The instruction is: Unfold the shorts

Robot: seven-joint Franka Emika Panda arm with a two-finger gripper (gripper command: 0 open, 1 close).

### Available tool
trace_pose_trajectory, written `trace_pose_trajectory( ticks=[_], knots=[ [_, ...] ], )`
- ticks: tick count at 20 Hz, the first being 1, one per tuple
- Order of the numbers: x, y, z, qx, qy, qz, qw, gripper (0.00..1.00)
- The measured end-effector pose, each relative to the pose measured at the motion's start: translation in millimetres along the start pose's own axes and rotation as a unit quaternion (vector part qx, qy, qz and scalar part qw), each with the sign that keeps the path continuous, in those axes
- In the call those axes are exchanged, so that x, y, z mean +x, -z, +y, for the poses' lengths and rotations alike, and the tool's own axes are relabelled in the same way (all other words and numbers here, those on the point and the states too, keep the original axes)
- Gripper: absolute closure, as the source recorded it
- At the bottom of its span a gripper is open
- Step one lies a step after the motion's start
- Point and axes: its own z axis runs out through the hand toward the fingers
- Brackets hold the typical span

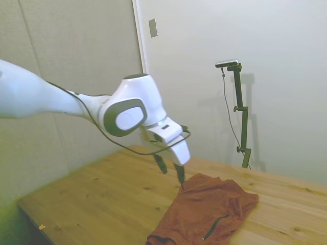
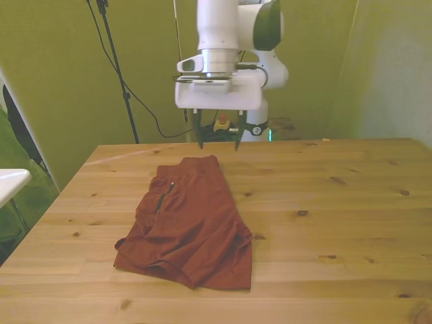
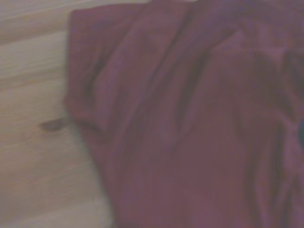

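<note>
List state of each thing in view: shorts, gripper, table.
shorts: folded over, lying flat on the table, not gripped, zipper pocket facing up.
gripper: open, empty, above the shorts' far edge, fingers pointing down.
table: wooden, holding only the shorts.

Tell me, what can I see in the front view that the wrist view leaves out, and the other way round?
Only the front view shows the gripper, open and above the far edge of the shorts, plus their whole folded outline, the dark zipper line and most of the table. Only the wrist view shows the fabric's creases close up, though blurred; both views show a dark knot in the wood beside the cloth. Both show rust-red shorts lying on wood.
</note>
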Motion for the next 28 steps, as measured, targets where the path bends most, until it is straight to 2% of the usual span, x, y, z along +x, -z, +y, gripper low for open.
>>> trace_pose_trajectory(
  ticks=[5,8,14,19,20,23,28],
  knots=[
    [81.1,-31.4,7.0,0.015,-0.053,0.004,0.9985,0.0],
    [113.4,-54.2,10.6,0.021,-0.079,0.003,0.9966,0.0],
    [145.6,-92.6,5.9,0.022,-0.109,0.002,0.9939,0.0],
    [151.8,-119.7,-2.2,0.018,-0.12,-0.005,0.9926,0.0],
    [151.9,-125.5,-3.5,0.017,-0.12,-0.007,0.9926,1.0],
    [150.7,-140.5,-6.4,0.013,-0.121,-0.014,0.9925,1.0],
    [147.1,-149.5,-9.4,0.016,-0.123,-0.022,0.992,1.0]
  ],
)
